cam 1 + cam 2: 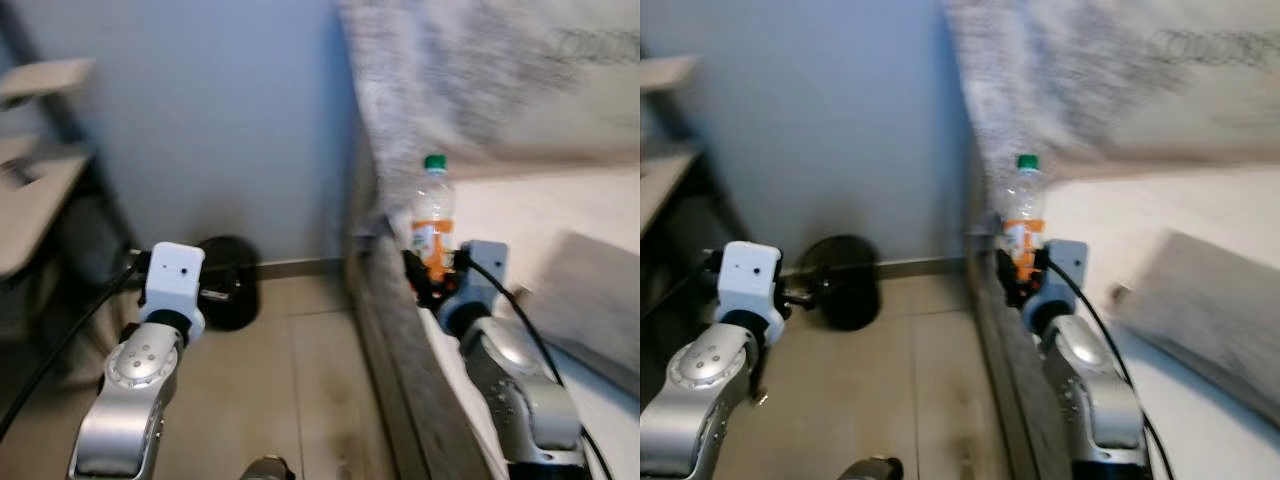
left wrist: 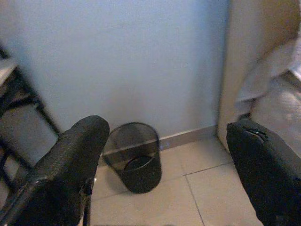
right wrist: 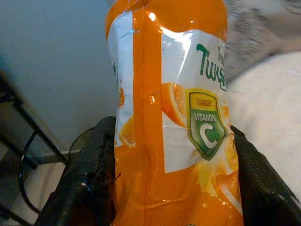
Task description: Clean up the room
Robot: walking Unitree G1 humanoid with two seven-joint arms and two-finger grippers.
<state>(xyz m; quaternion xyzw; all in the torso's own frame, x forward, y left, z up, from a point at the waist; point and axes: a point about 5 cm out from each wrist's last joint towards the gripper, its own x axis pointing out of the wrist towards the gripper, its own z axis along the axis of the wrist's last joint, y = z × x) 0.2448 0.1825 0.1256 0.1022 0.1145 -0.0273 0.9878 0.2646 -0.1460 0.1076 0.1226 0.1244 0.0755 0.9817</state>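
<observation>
orange bottle point(image 1: 433, 222), green cap point(image 1: 434, 161), black mesh bin point(image 2: 135, 157)

The tiled floor point(image 1: 300, 390) runs between a pale blue wall and the side of a bed point(image 1: 590, 215). A black mesh wastebasket point(image 2: 136, 157) stands upright on the tiles, against the wall's skirting. On the bed's pale sheet lies what may be a grey pillow point(image 1: 1205, 305), blurred

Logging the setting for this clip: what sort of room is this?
Probably a bedroom. A bed with pale sheets runs along the right, a black mesh wastebasket stands on the tiled floor against the wall, and the right gripper holds an orange drink bottle.
</observation>
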